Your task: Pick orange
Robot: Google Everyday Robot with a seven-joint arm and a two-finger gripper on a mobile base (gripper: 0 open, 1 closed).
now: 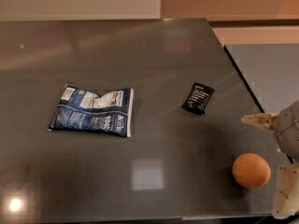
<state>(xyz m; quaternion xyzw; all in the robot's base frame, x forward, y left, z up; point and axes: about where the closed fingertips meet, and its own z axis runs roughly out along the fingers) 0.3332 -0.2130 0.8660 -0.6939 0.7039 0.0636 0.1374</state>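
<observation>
The orange (251,171) is a round, matte fruit lying on the dark grey table (154,78) near its front right corner. My gripper (272,166) comes in from the right edge of the camera view, just right of the orange. It is open and empty: one pale finger (259,120) points left above the orange, the other (286,191) sits below and right of it. Neither finger touches the fruit. Most of the gripper body is cut off by the frame edge.
A small black packet (198,98) lies behind the orange. A crumpled blue chip bag (91,111) lies at the middle left. The table's right edge runs diagonally just behind the gripper; the front edge is close below the orange.
</observation>
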